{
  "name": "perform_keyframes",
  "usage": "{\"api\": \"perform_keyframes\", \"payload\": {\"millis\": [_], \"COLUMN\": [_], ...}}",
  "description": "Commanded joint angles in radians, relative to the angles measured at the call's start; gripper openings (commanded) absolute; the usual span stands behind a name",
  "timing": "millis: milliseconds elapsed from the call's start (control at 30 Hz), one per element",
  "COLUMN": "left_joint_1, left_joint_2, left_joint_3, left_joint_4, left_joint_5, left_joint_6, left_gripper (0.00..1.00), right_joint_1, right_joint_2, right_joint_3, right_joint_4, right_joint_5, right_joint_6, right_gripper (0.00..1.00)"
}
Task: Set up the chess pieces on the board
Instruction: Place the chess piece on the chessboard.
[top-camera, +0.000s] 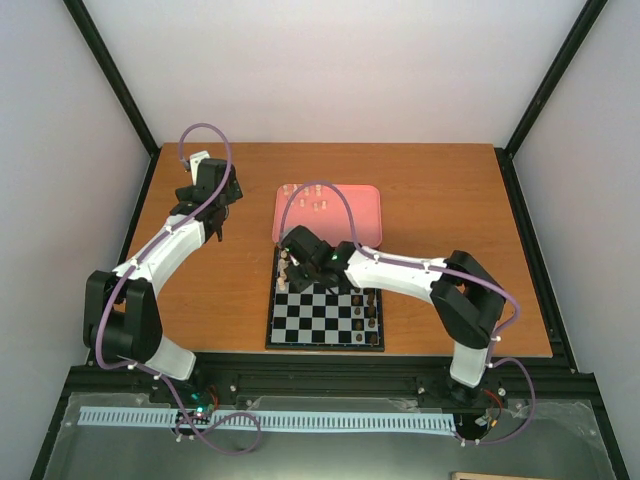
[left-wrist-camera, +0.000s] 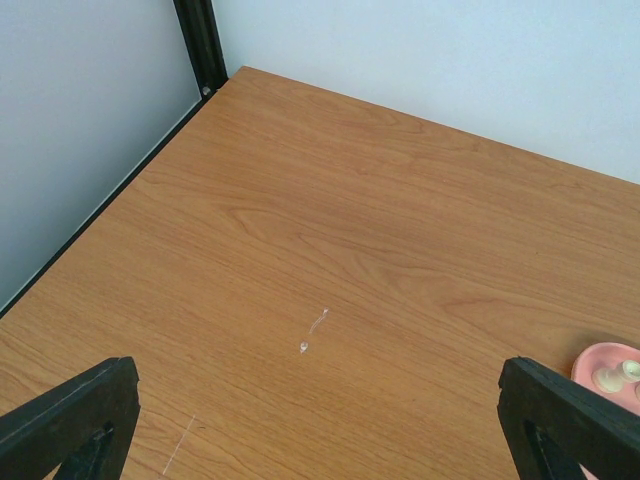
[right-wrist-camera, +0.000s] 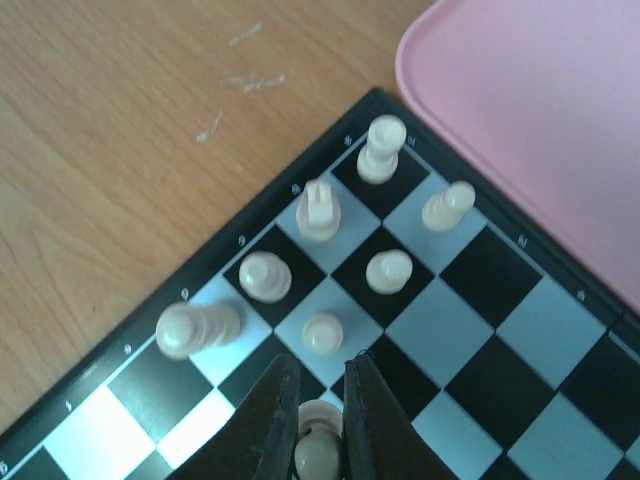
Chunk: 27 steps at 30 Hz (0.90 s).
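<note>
The black-and-white board (top-camera: 312, 325) lies at the table's near middle. My right gripper (top-camera: 290, 264) hangs over its far left corner. In the right wrist view this gripper (right-wrist-camera: 320, 376) is shut on a cream chess piece (right-wrist-camera: 320, 447), just above the board (right-wrist-camera: 500, 330). Several cream pieces stand on the corner squares ahead, among them a rook (right-wrist-camera: 318, 210) and a pawn (right-wrist-camera: 323, 333). My left gripper (top-camera: 216, 226) is open over bare wood at the far left, with its fingers (left-wrist-camera: 75, 420) spread wide and nothing between them.
A pink tray (top-camera: 352, 212) sits behind the board, touching its far edge, with a few cream pieces (top-camera: 316, 198) on it. The tray's corner (left-wrist-camera: 598, 358) shows beside my left gripper. Dark pieces (top-camera: 370, 310) stand along the board's right side.
</note>
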Motion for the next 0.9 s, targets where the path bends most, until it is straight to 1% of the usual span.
{"api": "perform_keyframes", "payload": {"millis": [0, 167, 400, 667, 867], "left_joint_1": [-0.005, -0.006, -0.006, -0.006, -0.006], "left_joint_2": [-0.014, -0.013, -0.003, 0.008, 0.01], "left_joint_3": [0.035, 0.034, 0.037, 0.04, 0.042], "left_joint_4": [-0.002, -0.003, 0.0, 0.0, 0.0], "left_joint_5": [-0.001, 0.002, 0.0, -0.004, -0.005], "left_joint_6": [0.014, 0.012, 0.01, 0.012, 0.015], "left_gripper": [1.0, 1.0, 1.0, 1.0, 1.0], "right_joint_1": [0.038, 0.071, 0.073, 0.073, 0.072], "right_joint_2": [-0.074, -0.103, -0.115, -0.077, -0.045], "right_joint_3": [-0.067, -0.148, -0.244, -0.248, -0.23], "right_joint_4": [0.034, 0.103, 0.24, 0.317, 0.314], "right_joint_5": [0.019, 0.006, -0.015, -0.029, -0.032], "right_joint_6": [0.058, 0.087, 0.092, 0.082, 0.075], "right_gripper": [0.11, 0.11, 0.11, 0.11, 0.11]}}
